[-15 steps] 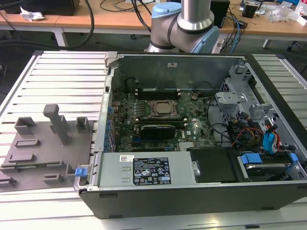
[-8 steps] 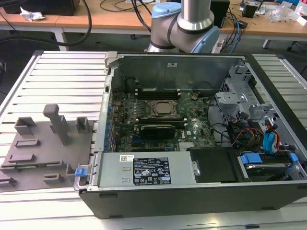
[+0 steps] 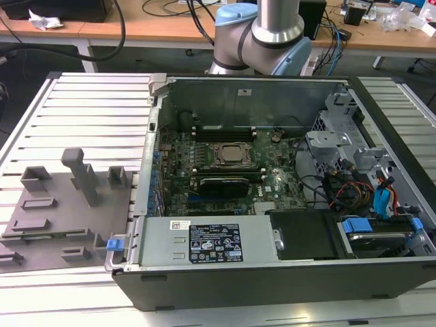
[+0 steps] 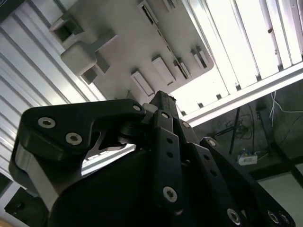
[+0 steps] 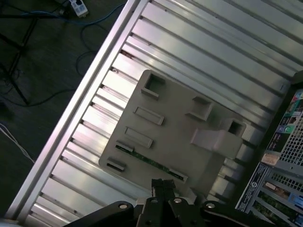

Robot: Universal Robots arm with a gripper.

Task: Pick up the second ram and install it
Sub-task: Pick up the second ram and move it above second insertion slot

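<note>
1. The second ram [image 5: 149,160] lies edge-up in a long slot of the grey holder plate [image 5: 175,132]. In the first wrist view it shows as a thin green strip between two dark end clips, along one border of the plate.
2. The tool [image 5: 163,185] hangs above that border of the plate, its tip nearest one end of the ram. It does not touch the plate.
3. The tool's black fingers are clenched, tips pressed together with nothing between them; the second wrist view shows the same, with the tool [image 4: 163,98] pointing at the plate [image 4: 128,42].
4. The plate also carries several short rectangular sockets and a taller upright post [image 5: 218,142], seen in the exterior view as a grey post [image 3: 83,174] standing on the plate [image 3: 68,218].
5. The plate rests on a ribbed aluminium bench [image 3: 95,116], towards the exterior view's left.
6. Just beside it, towards the exterior view's right, stands an open computer case [image 3: 272,286] on the same bench.
7. Inside the case are a green motherboard [image 3: 272,180] with a processor socket [image 3: 231,154] near its middle, and a labelled power supply [image 3: 204,242] along the near wall.
8. A blue clip [image 3: 116,242] sits at the case corner closest to the plate.
9. The arm's blue-and-silver base [image 3: 262,34] rises behind the case.
</note>
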